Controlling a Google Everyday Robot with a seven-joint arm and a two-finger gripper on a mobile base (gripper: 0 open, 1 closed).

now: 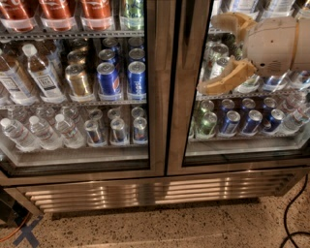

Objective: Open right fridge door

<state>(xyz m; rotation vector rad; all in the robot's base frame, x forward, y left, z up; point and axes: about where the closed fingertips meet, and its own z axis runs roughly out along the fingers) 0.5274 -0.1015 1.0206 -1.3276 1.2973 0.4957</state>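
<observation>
One end effector [213, 54] before the right fridge door [191, 121], one left door [156, 97], three red bottles [55, 10].

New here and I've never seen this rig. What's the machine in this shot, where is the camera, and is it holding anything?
There is one camera view, looking down at the front of a glass-door drinks fridge. Where the camera is mounted isn't on record. The beige shape at the upper right is the robot's arm, which ends in the gripper. The gripper is in front of the glass of the right fridge door. Its jaws are spread and hold nothing. The door looks shut. Behind the glass, cans and water bottles stand on shelves.
</observation>
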